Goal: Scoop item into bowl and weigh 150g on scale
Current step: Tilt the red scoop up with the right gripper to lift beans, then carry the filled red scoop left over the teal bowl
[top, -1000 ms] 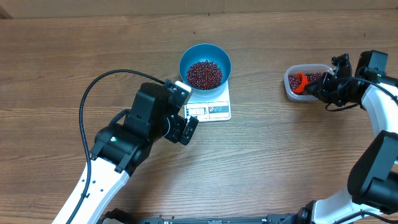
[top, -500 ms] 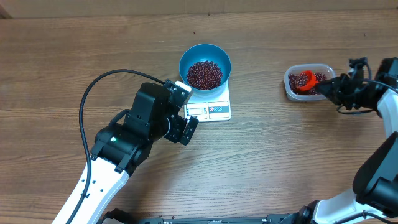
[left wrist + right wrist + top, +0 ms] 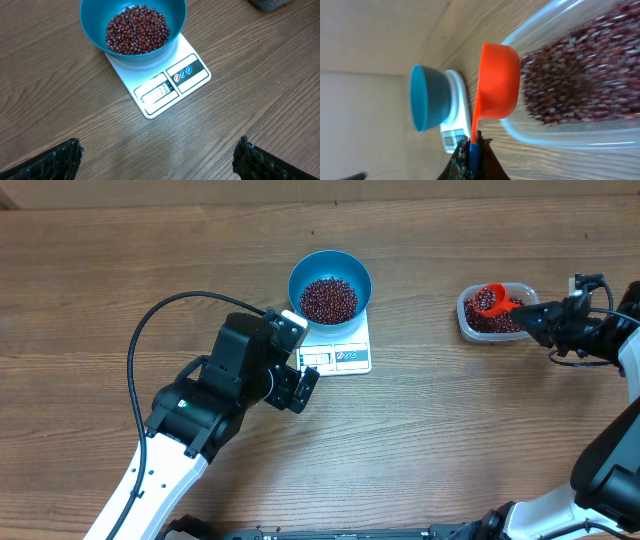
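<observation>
The blue bowl (image 3: 330, 284) stands on the white scale (image 3: 340, 352) at the table's middle and holds a heap of dark red beans (image 3: 329, 299). In the left wrist view the bowl (image 3: 134, 27), its beans (image 3: 137, 30) and the scale (image 3: 172, 82) lie ahead of my open left gripper (image 3: 160, 160), which holds nothing. My right gripper (image 3: 533, 315) is shut on the handle of an orange scoop (image 3: 490, 300). The scoop, filled with beans, hangs over the clear tub (image 3: 497, 313). Seen from the right wrist, the scoop (image 3: 495, 87) is just above the tub's beans (image 3: 580, 80).
The left arm (image 3: 215, 395) sits below and left of the scale, its black cable (image 3: 160, 315) looping over the wood. The clear tub stands at the right, near the right arm (image 3: 610, 340).
The right gripper has drawn back to the right and lifted the scoop, now filled with beans, out of the tub's heap. The left arm has not moved.
</observation>
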Robot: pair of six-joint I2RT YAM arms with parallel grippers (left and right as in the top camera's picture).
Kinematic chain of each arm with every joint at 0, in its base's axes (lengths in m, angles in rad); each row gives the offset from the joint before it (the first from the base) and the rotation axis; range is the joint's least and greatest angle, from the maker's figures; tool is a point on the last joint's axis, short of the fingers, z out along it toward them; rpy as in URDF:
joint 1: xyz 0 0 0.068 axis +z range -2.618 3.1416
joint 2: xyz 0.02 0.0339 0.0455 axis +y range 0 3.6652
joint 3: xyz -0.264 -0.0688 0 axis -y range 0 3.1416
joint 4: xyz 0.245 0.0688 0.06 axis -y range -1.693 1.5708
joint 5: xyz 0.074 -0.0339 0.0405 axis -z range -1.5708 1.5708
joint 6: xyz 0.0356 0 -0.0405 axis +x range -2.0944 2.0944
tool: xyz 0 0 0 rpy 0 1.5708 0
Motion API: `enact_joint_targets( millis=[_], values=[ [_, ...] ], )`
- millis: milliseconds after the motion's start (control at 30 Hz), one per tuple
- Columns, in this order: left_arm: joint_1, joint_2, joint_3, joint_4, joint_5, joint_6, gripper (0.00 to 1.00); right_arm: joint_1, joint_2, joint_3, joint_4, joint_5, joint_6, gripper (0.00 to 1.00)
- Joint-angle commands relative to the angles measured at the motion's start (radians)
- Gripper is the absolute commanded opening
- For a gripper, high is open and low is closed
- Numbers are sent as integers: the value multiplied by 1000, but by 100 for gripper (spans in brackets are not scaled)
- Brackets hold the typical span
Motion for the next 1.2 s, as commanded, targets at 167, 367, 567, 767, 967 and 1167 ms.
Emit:
enact_joint_targets(
  millis=[167,367,567,767,967,1167],
  values=[
    [-3,7,24,3,15,-10,99,6,5,-2,-27,-142,-50,4],
    [-3,7,24,3,15,-9,100,49,5,-2,-22,-185,-50,4],
    [-3,7,24,3,15,-10,99,121,5,-2,-8,-229,-49,4],
    [-3,7,24,3,15,-10,100,242,5,-1,36,-229,3,4],
    [-3,7,24,-1,15,-10,100,344,5,-1,219,-228,178,4],
    [-3,7,24,-1,15,-10,100,405,5,-1,342,-227,282,4]
  ],
)
